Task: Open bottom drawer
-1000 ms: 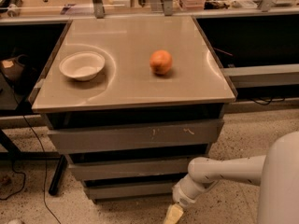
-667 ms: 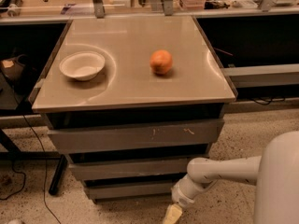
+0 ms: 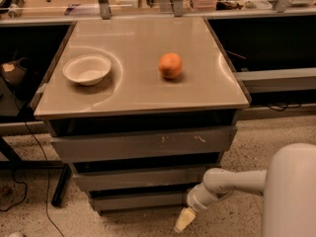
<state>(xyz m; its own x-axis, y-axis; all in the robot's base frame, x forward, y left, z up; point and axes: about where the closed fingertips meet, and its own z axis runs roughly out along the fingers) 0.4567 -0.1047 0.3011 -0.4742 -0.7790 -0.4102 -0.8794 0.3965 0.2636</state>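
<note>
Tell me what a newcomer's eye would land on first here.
The orange sits bright near the middle of the beige cabinet top, with a white bowl to its left. Low at the right, the white arm reaches toward the bottom drawer, its gripper hanging just below that drawer's right end.

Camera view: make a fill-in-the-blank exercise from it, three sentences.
The white bowl sits to the ____ of the orange on the cabinet top.
Under it are ____ drawers; the bottom drawer is lowest.
The end effector hangs just above the ____, beside the bottom drawer's right end.
Missing: left; three; floor.
</note>
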